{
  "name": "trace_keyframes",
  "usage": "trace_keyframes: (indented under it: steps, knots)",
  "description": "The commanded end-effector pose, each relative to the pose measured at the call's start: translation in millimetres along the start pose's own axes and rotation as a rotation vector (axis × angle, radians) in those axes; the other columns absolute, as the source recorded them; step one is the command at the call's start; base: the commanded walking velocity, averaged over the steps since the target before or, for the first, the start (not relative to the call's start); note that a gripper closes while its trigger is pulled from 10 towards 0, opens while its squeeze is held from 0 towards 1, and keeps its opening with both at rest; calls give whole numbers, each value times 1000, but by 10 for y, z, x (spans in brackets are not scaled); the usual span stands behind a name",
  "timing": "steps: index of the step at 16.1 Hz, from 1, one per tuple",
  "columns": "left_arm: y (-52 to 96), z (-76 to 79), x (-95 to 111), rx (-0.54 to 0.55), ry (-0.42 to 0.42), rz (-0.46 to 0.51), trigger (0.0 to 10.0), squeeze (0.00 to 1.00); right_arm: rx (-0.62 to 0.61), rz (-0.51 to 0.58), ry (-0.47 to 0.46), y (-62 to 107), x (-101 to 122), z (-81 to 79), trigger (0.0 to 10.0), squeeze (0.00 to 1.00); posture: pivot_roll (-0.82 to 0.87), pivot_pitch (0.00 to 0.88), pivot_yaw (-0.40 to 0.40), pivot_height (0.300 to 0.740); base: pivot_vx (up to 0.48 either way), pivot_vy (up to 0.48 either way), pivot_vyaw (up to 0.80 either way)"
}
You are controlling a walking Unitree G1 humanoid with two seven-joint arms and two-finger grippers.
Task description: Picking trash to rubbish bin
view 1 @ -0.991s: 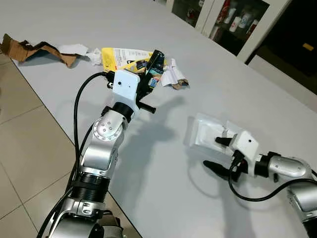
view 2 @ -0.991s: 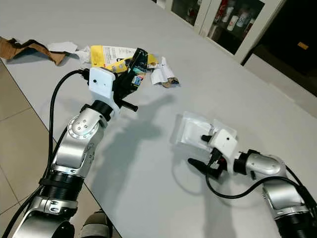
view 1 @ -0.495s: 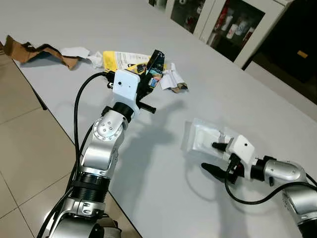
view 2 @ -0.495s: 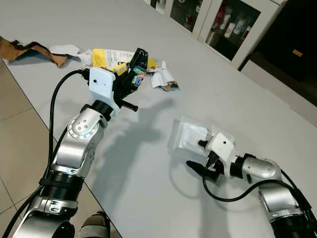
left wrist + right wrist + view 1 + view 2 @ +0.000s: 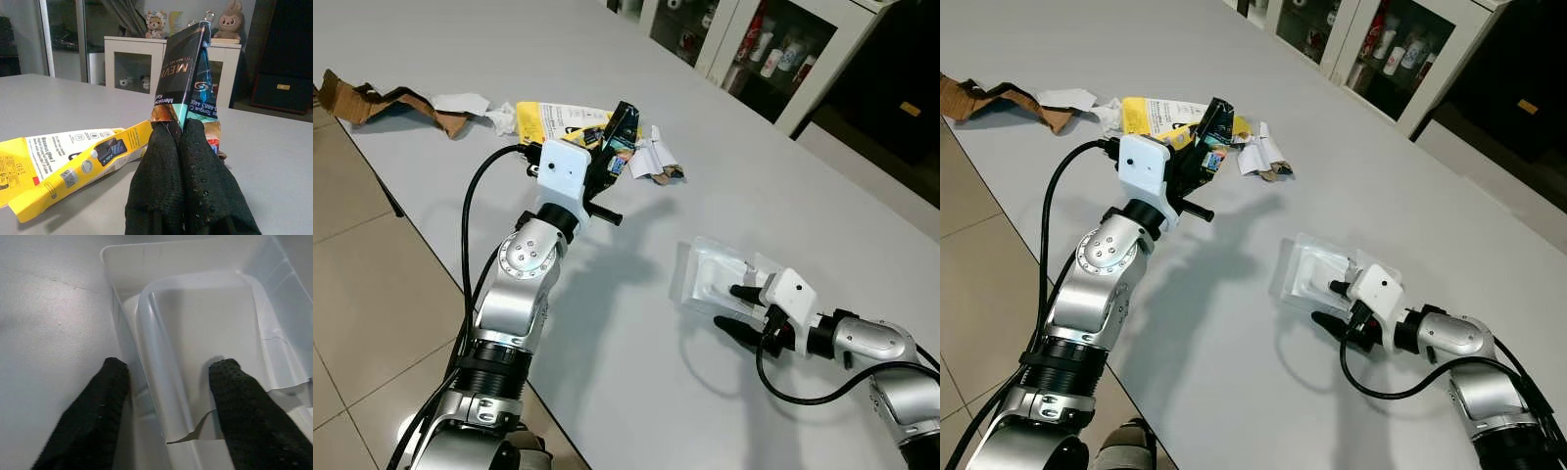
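The left end effector [image 5: 182, 147] is clamped on a dark snack wrapper [image 5: 188, 73], held above the bench [image 5: 783, 176]. The right end effector [image 5: 168, 399], fingers apart, straddles one wall of a clear plastic tray [image 5: 205, 328]. That thin wall probably flexes, so the tray may skid away on closing.

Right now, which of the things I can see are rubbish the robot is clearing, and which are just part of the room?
Part of the job:
- dark foil wrapper, pinched in the left gripper
- clear plastic tray, straddled by the open right gripper
- yellow printed packet
- torn brown cardboard
- crumpled white paper

Just there:
- grey table
- glass-door cabinet
- tiled floor
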State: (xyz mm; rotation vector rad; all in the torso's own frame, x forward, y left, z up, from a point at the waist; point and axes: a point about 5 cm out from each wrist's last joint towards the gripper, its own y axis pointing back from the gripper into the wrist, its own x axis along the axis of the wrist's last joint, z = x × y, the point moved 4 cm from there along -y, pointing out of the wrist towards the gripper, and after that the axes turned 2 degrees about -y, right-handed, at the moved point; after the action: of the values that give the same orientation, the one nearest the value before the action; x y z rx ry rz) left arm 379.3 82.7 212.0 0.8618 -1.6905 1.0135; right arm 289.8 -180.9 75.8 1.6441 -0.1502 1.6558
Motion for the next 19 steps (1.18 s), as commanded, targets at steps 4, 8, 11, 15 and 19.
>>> trace_keyframes:
  steps: [4, 8, 11, 15, 19]
  knots:
    - [-53, 80, 56, -22, 2, 22, 10000, 0, 27, -156, -83, -7, -437, -150, 0, 0, 227, 185, -158, 740, 0, 0, 0]
    - [-55, 80, 57, -19, 4, 24, 10000, 0, -33, -66, -73, -11, -205, -31, 0, 0, 226, 184, -159, 740, 0, 0, 0]
    - [-60, 81, 65, -19, 7, 28, 10000, 0, -76, 24, -54, -12, 50, 37, 0, 0, 226, 184, -159, 740, 0, 0, 0]
    - [-88, 104, 63, -21, 10, 30, 10000, 0, -169, 96, -32, 35, 248, 160, 10000, 0, 208, 173, -154, 740, 0, 0, 0]
    - [-94, 114, 46, -13, 10, 30, 10000, 0, -242, 162, -33, 91, 415, 170, 10000, 0, 195, 168, -148, 740, 0, 0, 0]
